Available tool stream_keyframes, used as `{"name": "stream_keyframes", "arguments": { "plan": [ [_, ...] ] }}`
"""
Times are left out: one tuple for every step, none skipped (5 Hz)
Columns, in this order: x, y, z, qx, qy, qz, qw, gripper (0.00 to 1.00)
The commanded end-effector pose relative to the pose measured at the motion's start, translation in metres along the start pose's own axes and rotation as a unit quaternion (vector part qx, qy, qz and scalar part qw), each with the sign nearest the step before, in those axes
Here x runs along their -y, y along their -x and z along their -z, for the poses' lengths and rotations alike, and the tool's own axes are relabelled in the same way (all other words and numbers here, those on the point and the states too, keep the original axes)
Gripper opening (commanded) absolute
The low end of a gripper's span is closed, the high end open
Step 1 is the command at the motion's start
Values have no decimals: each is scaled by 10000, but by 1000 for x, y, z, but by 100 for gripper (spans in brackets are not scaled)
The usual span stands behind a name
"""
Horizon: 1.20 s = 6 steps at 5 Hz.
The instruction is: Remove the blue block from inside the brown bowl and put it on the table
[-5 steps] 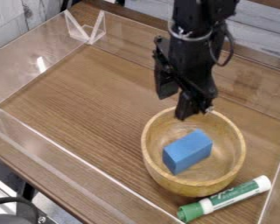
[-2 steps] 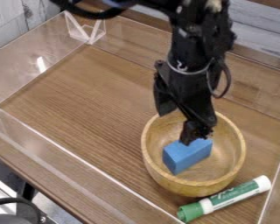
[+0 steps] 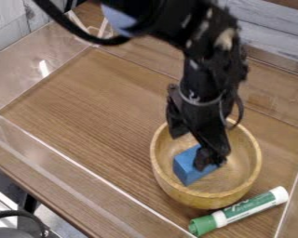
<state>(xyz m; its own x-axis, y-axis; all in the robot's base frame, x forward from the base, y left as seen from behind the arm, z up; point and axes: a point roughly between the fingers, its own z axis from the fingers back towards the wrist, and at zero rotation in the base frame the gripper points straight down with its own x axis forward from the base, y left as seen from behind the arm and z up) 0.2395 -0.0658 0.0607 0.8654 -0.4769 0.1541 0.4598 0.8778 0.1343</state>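
The blue block [image 3: 189, 167] lies inside the brown bowl [image 3: 177, 192] at the lower right of the table [image 3: 89, 102]. My black gripper [image 3: 196, 145] points down into the bowl with its jaws spread, so it is open. One finger [image 3: 212, 154] stands in front of the block's right end and hides part of it. The other finger sits over the bowl's far rim, above the block's left side. Whether a finger touches the block cannot be told.
A green-and-white marker [image 3: 240, 213] lies just in front of the bowl at the lower right. Low clear plastic walls [image 3: 40, 149] border the tabletop. A clear plastic stand [image 3: 92, 31] sits at the back left.
The gripper has come down from above the bowl's far rim into the bowl, and its fingers now reach the level of the blue block. The block and bowl have not moved.
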Motion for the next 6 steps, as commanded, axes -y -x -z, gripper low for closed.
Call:
{"name": "stream_keyframes", "arguments": {
  "plan": [
    [2,-7,6,238,-64,-28,9997,100],
    [4,-6,16,287,-77,-33,9996,100],
    [4,-6,23,320,-91,-60,9994,0],
    [4,-7,27,335,-110,-76,9993,0],
    [3,-8,28,326,-128,-76,9994,0],
    [1,-7,26,260,-143,-81,9995,0]
  ]
}}
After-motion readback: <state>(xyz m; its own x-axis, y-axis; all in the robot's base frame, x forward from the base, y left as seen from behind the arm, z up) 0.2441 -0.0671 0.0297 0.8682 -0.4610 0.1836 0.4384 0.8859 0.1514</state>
